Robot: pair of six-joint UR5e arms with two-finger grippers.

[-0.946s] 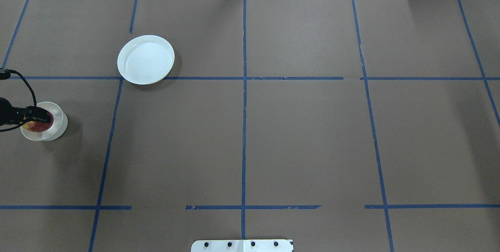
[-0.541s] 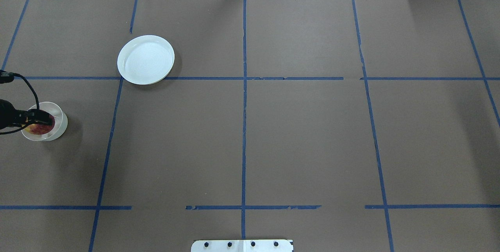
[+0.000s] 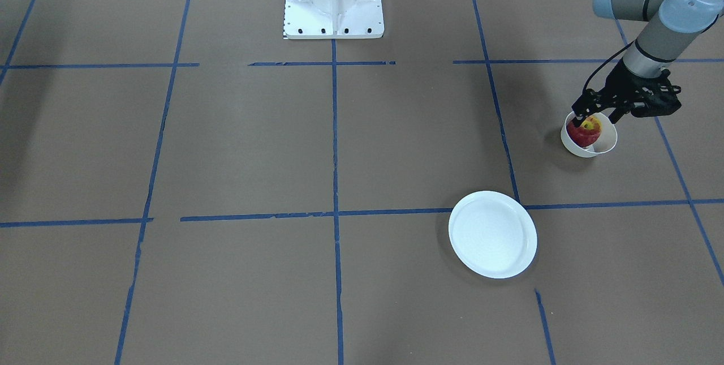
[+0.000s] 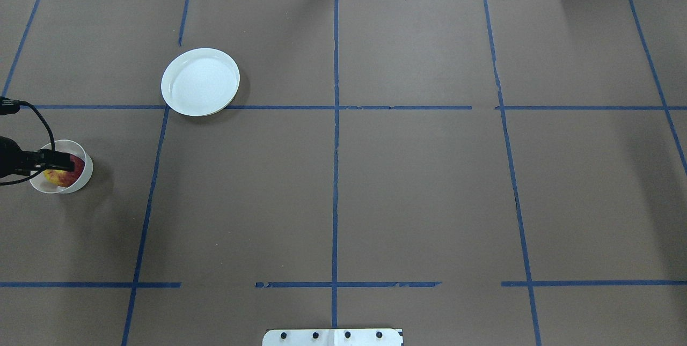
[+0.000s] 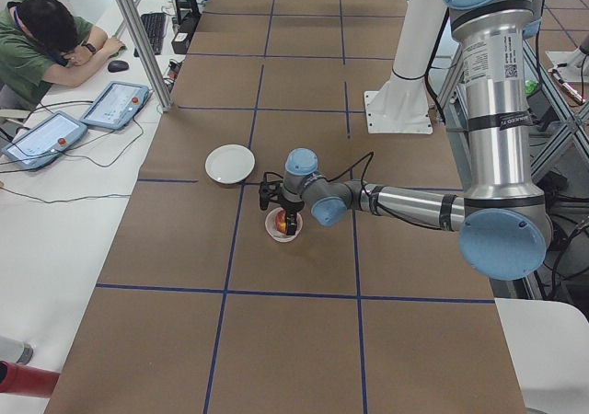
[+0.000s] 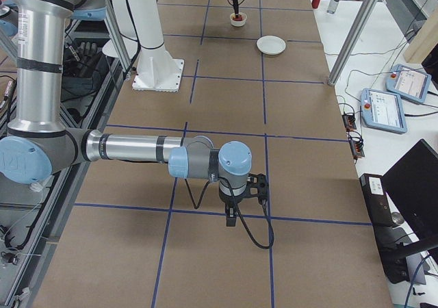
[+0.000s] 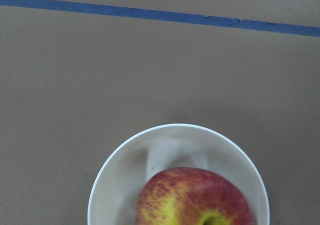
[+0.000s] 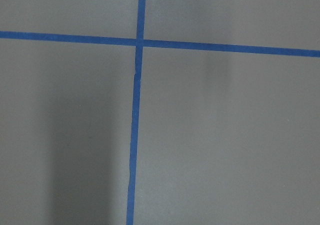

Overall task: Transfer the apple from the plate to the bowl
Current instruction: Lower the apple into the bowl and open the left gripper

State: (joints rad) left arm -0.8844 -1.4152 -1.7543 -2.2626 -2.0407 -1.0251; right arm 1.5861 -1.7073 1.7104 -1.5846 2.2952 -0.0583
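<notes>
The apple [image 3: 584, 134] sits in the bowl [image 3: 610, 143], its goal. Just above the bowl, the left claw [image 3: 594, 121] looks parted, freeing it; the plate [image 3: 492, 235] lies well away.

The left arm [image 5: 497, 110] and right arm [image 6: 130, 148] are shining silver, with round light blue caps [image 5: 502, 245] at each bend. A white sticker [image 5: 509, 64] with small black marks is sitting on the left arm, and a thin black cable [image 4: 48, 127] is running to the black left gripper [image 3: 595, 121]. The white base [image 3: 334, 0] is showing little black screws [image 3: 323, 30].
</notes>
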